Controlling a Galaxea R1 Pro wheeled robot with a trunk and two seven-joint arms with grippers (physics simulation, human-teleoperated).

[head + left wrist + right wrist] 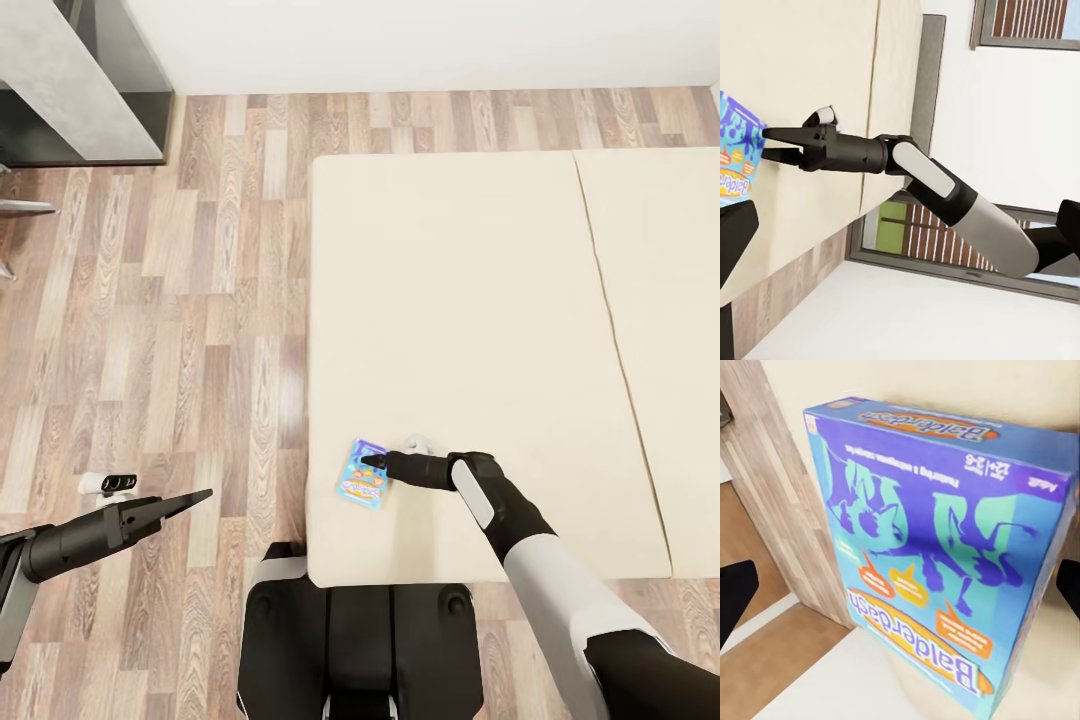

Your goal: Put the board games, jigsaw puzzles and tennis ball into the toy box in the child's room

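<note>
A small blue board game [362,474], lettered Balderdash with orange print, lies flat on the cream bed [460,300] near its front left corner. My right gripper [375,462] is open just over the box. In the right wrist view the box [937,547] sits between the two dark fingertips [735,600], which stand apart at either side. The left wrist view has the same right gripper [774,145] with a gap between its fingers, at the box's [735,150] edge. Off to the bed's left, my left gripper [200,496] hangs open over the wood floor, holding nothing.
The table [70,80], with its pale grey mottled top, stands at the far left against the white wall. Metal chair legs [20,205] poke in at the left edge. My base [360,630] is close to the bed's front edge. Wood floor stretches between bed and table.
</note>
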